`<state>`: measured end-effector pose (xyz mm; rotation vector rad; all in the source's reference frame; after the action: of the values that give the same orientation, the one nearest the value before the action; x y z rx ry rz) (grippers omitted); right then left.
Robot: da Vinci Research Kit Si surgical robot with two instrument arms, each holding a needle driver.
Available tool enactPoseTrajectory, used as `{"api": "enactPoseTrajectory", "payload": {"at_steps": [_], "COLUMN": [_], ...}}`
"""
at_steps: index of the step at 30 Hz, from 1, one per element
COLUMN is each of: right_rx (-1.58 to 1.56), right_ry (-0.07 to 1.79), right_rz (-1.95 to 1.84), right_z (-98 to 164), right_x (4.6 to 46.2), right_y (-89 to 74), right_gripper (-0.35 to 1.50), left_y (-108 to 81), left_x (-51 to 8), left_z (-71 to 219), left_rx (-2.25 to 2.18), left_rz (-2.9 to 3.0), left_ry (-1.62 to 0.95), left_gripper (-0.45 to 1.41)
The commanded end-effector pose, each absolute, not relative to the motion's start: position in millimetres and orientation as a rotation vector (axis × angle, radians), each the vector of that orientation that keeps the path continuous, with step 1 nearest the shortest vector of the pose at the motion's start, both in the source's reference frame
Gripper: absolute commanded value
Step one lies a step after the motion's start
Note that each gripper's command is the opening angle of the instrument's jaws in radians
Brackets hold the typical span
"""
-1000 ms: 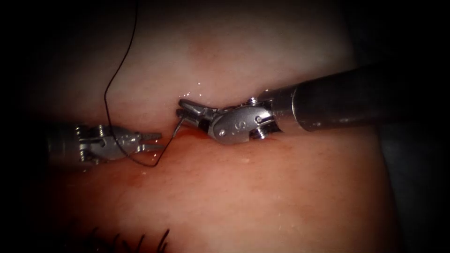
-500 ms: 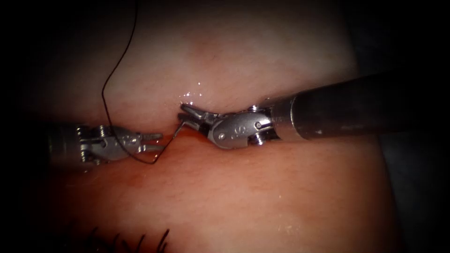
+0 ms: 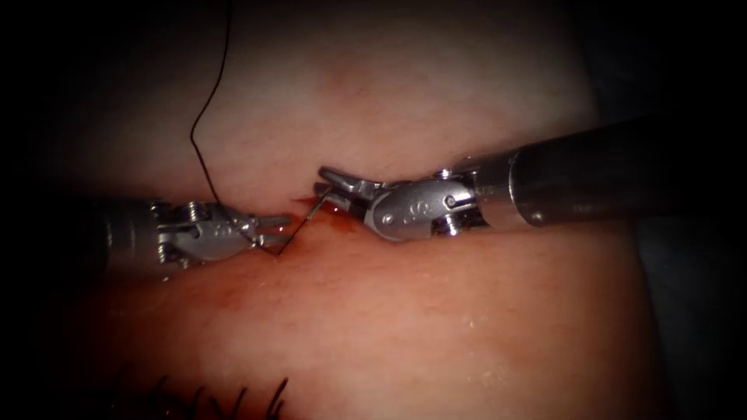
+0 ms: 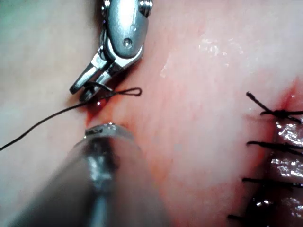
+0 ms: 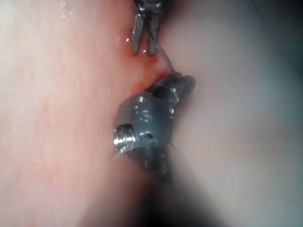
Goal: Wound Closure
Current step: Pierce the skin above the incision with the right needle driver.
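The tissue (image 3: 405, 311) lies wet with red fluid (image 3: 331, 214) at the cut. The right tool (image 3: 331, 185) is parted, thread caught over its lower jaw. The left tool (image 3: 276, 225) is parted, empty, thread (image 3: 204, 167) draped across it.

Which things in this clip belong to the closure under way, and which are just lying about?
In use:
right gripper, jaws apart, thread over its lower jaw
left gripper, jaws slightly apart, empty
thread
tissue

Lying about:
finished stitches
red fluid
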<state>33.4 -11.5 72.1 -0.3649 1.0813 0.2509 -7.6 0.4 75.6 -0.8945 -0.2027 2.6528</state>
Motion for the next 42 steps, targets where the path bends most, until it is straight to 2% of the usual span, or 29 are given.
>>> {"api": "enactPoseTrajectory", "payload": {"at_steps": [1, 34, 42], "right_rx": [-0.375, -0.431, -0.237], "right_ry": [1.091, 1.183, 1.259], "right_rz": [0.257, 0.276, 0.59], "right_z": [71.9, 70.6, 71.1], "right_x": [34.1, 34.8, 34.5], "right_y": [-11.0, -5.2, -2.8], "right_gripper": [-0.35, -0.35, -0.35], "left_y": [0.4, -0.8, -0.9], "left_x": [-8.3, -9.1, -9.0], "left_z": [76.2, 79.4, 79.4], "left_rx": [-0.904, -0.893, -0.888], "left_rz": [2.653, 2.697, 2.702], "left_ry": [-0.207, -0.243, -0.248], "left_gripper": [-0.1, -0.1, -0.1]}}
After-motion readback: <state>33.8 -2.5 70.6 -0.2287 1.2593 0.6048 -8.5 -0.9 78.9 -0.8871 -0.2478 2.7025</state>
